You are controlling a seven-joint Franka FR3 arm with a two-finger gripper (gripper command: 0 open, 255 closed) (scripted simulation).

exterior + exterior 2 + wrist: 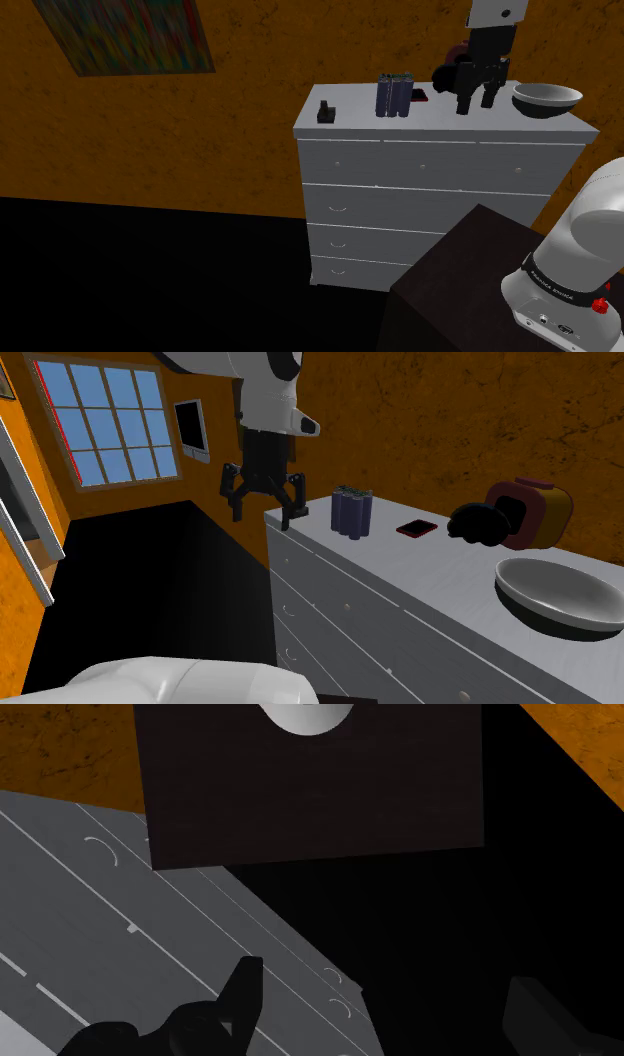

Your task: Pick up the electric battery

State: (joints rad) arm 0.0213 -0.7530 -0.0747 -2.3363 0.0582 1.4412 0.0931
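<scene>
The battery [394, 96] is a pack of dark blue cylinders standing upright on the white dresser's top [360, 125], near its middle. In the second exterior view the battery [352, 510] stands just right of my black gripper [264, 507]. The gripper [480, 95] hangs open and empty above the dresser's front edge, to the right of the battery in the shoulder view and apart from it. In the wrist view the gripper [380, 979] has its fingers spread wide, one black finger [240, 989] over the drawer fronts.
Around the battery on the dresser top are a small black box [325, 111], a red-edged phone [416, 529], a black lumpy object [478, 524], a red and yellow item [530, 512] and a grey bowl [560, 594]. The dark stand [470, 280] is in front of the dresser.
</scene>
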